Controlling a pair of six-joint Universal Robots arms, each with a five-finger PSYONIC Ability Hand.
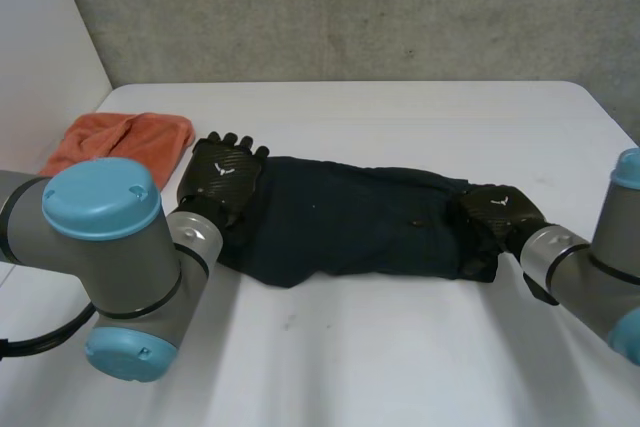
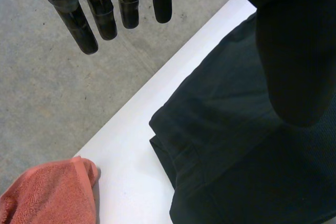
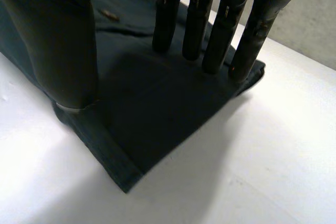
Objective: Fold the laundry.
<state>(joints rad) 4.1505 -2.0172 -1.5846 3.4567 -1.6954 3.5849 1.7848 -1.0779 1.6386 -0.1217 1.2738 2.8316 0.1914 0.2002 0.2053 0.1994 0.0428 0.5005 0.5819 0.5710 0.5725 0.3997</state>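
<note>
The dark garment (image 1: 350, 227) lies in a long folded strip across the middle of the white table (image 1: 400, 347), running left to right w/ a few wrinkles on top.

My left hand (image 1: 222, 175) is over the left end of it. In the left wrist view my fingers (image 2: 86, 24) are straight and spread a bit, the thumb (image 2: 294, 51) sits off to the side above the cloth (image 2: 220, 145), and nothing's caught between them, so that hand is open and holding nothing. Can't tell if the palm actually touches the fabric.

My right hand (image 1: 497, 209) is on the right end. The right wrist view shows its fingers (image 3: 194, 19) straight w/ the tips down on the cloth (image 3: 157, 108) near the far corner, and the thumb (image 3: 63, 40) down by the near edge, well apart from them. So it's also open, just resting on the fabric, not pinching.

Other than that there's an orange towel (image 1: 120, 142) bunched up at the far left of the table, near the garment's left end but not touching it, same in the left wrist view (image 2: 47, 195).
</note>
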